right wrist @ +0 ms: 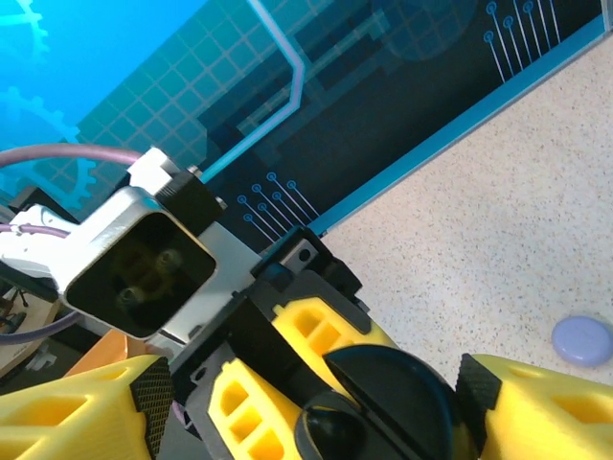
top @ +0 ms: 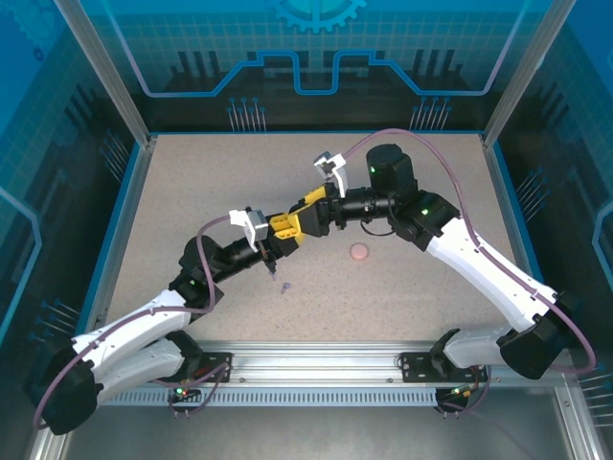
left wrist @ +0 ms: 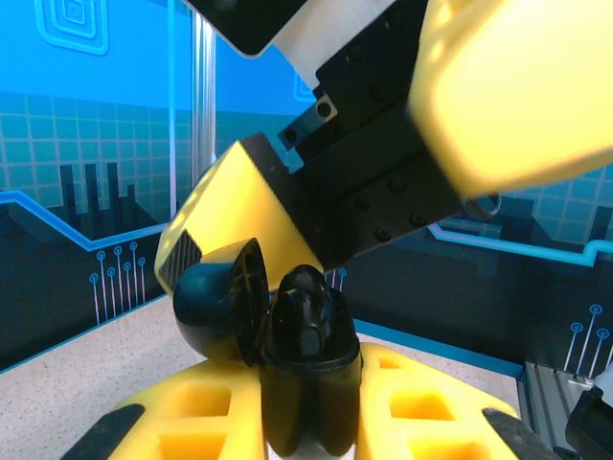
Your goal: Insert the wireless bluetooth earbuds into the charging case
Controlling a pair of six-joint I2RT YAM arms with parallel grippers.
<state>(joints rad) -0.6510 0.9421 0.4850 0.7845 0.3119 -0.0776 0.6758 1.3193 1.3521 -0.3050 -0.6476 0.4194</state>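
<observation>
Over the table (top: 431, 287) our left fingers (left wrist: 460, 412) pinch the black charging case (left wrist: 306, 383); our spread right fingers (right wrist: 546, 402) could knock it loose.

The left gripper (top: 282, 228) and right gripper (top: 305, 213) meet tip to tip near the middle of the speckled table (top: 432, 171), their yellow fingers overlapping (whatever sits between them is too small to make out). A pale pink round case (top: 359, 252) lies apart at their 4 o'clock. A tiny lilac earbud (top: 284, 286) lies at 6 o'clock of the left gripper.
</observation>
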